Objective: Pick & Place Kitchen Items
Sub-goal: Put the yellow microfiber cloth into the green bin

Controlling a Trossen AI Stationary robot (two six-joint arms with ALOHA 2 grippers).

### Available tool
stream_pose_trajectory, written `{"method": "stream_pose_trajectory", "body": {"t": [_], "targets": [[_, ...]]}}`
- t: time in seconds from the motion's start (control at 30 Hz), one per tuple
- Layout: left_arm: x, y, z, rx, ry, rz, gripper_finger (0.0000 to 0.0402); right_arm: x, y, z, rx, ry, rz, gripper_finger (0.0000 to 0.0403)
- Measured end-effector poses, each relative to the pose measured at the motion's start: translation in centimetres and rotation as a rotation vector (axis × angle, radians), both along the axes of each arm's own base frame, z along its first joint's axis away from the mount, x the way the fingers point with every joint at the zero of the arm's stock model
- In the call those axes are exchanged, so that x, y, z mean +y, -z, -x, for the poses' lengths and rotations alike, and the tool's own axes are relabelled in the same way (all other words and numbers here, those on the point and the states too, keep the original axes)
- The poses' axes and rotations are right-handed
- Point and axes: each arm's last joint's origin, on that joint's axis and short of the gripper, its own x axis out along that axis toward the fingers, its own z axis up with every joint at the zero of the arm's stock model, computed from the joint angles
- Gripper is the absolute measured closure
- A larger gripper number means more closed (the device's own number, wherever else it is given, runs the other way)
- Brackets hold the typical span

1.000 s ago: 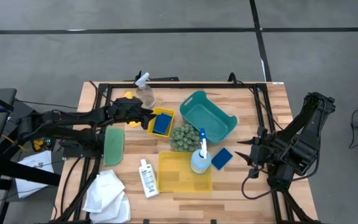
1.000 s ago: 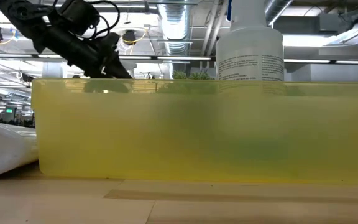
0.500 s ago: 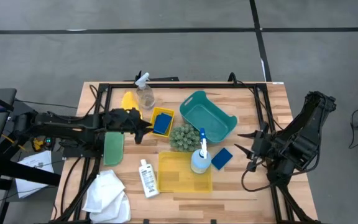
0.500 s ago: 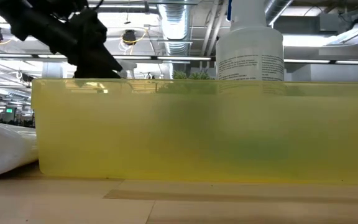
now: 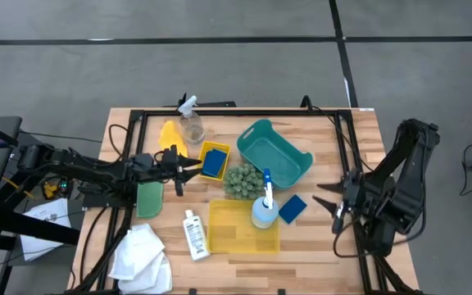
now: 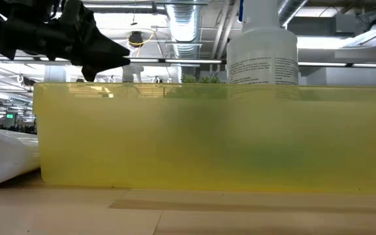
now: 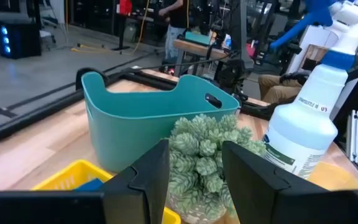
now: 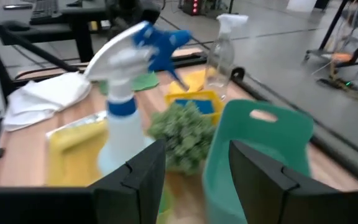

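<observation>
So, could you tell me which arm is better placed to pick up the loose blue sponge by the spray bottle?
The right: its fingers hang empty just beside the blue sponge, while the left arm's are across the table near the small yellow bin.

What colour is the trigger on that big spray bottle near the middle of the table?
Blue, on a white spray bottle; the right wrist view shows it best.

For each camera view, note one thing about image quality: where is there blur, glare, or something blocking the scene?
Low view: the yellow bin fills the frame, blurred, hiding most of the table; bright ceiling lights glare behind. Right wrist view: soft all over, the blue-topped spray bottle smeared. Left wrist view: fairly sharp on the green bumpy ball and teal basket. High view: evenly lit, no strong glare.
</observation>
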Motion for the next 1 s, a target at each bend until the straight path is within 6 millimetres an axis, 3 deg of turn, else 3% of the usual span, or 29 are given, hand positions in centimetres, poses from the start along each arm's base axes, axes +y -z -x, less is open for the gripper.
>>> {"method": "stream_pose_trajectory", "body": {"t": [0.13,0.27,0.57,1.0], "targets": [[0.0,0.0,0.0,0.005,0.001,-0.006,0.0257,1.8,2.1,0.3,-0.025,-0.018,-0.029,0.0235],[0.0,0.0,0.0,0.005,0.001,-0.010,0.0257,3.1,3.8,0.7,-0.074,-0.045,0.056,0.0235],[0.1,0.0,0.0,0.002,-0.026,-0.009,0.0257,1.8,3.5,1.2,-0.140,-0.025,0.113,0.0235],[0.1,-0.1,0.0,-0.005,-0.029,-0.032,0.0257,0.4,3.4,0.6,-0.045,0.044,0.162,0.0235]]}}
